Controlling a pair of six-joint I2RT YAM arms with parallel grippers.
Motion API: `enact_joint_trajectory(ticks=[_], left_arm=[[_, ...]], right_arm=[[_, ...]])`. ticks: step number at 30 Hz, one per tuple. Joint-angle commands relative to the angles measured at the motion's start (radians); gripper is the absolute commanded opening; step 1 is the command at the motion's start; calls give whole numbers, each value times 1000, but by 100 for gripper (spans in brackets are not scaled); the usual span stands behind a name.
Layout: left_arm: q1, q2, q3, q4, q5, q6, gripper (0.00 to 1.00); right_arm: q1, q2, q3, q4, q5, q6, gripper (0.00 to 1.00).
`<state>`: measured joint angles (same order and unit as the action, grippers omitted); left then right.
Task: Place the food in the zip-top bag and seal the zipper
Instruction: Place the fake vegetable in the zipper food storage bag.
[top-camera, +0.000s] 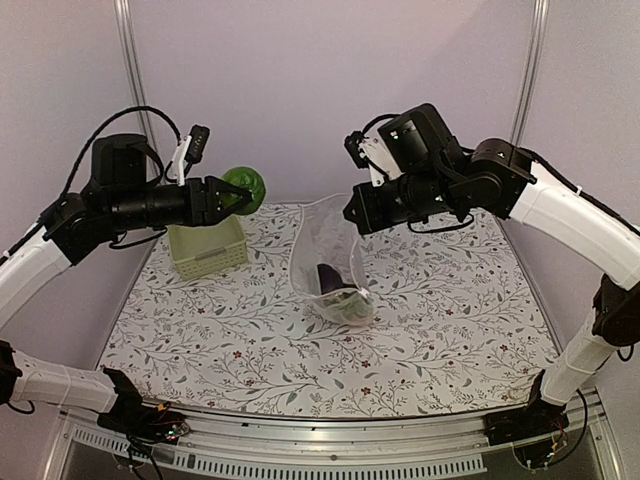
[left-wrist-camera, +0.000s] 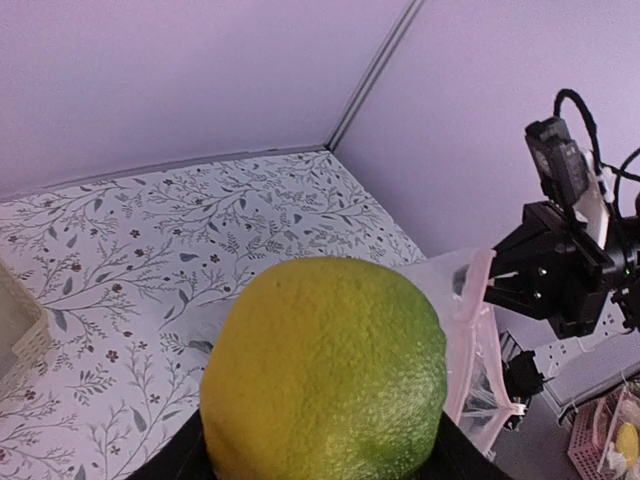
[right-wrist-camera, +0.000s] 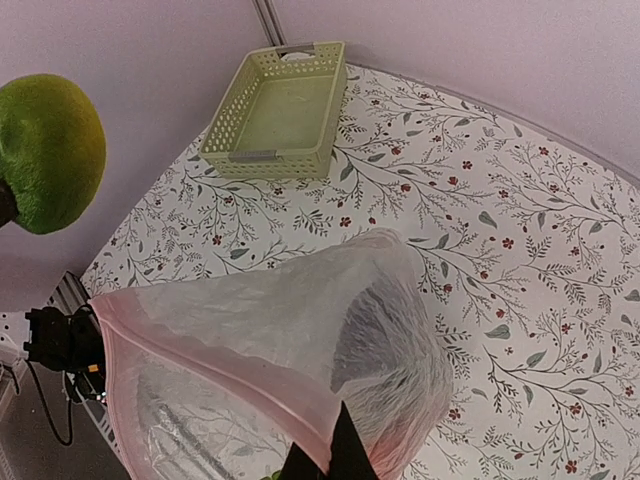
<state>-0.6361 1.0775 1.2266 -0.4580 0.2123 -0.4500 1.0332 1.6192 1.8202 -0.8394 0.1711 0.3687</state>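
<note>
Left gripper (top-camera: 228, 196) clamps round green-yellow fruit (top-camera: 245, 186), aloft near basket (top-camera: 207, 248). Right gripper (top-camera: 352, 218) pinched tight on zip-top bag (top-camera: 330, 250) at pink zipper (right-wrist-camera: 200, 365); eggplant (top-camera: 327, 274) inside.

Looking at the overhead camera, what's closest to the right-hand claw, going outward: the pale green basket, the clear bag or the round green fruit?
1. zip-top bag: in the centre, its rim pinched by the right gripper.
2. green fruit: held up in the air, off to the left.
3. basket: on the table at far left, below the fruit.
</note>
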Motion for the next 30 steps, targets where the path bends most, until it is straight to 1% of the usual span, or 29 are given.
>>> enact_joint_trajectory(ticks=[1,3,5,12,14,19,24,26,27,30], left_arm=[[-86,-9,-8,73,153,-42,51],[-131,4,18,68,192,-49,51],[-194,20,55,43,191,-35,51],[-420,121,185,-53,40,24,51],[-452,162,222,-100,-18,44,51],[-462,257,281,-219,-89,67,50],[-461,292,300,-282,-171,58,50],[-460,306,314,-315,-207,45,52],[-457,312,323,-333,-248,36,54],[-444,333,354,-399,-310,10,55]], right_arm=[[4,21,28,5,9,-4,0],[5,21,28,3,8,-2,0],[4,18,28,-1,11,-2,0],[5,19,29,-8,14,-2,0],[5,19,30,-11,13,-1,0],[5,6,27,-16,11,3,0],[5,-14,23,-21,17,2,0],[5,-16,23,-22,18,0,0],[4,-16,23,-21,16,-1,0],[5,-15,23,-22,13,0,0]])
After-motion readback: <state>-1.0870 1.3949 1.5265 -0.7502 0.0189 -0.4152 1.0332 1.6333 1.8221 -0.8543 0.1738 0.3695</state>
